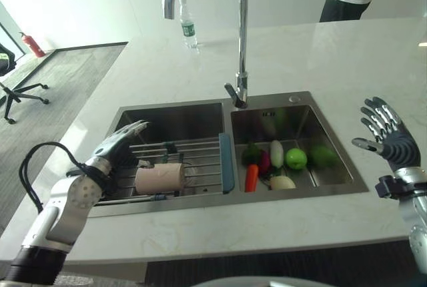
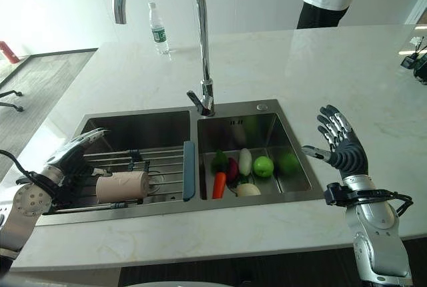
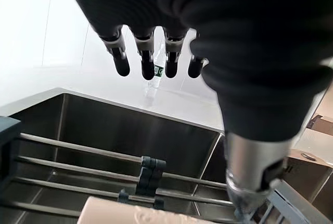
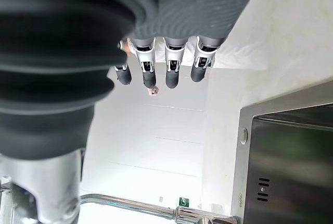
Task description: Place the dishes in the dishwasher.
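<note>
Sink (image 1: 200,203), double-basined, sits in the white surface (image 1: 320,53). A beige cup (image 1: 159,178) lies sideways on the rack (image 1: 193,160) over the sink's left basin, and the left hand (image 1: 117,143) hovers beside it, fingers straight. Right of the sink, the right hand (image 2: 341,145) is raised with fingers spread, holding nothing. From the left wrist, straight fingers (image 3: 120,63) hang above the rack's bars.
</note>
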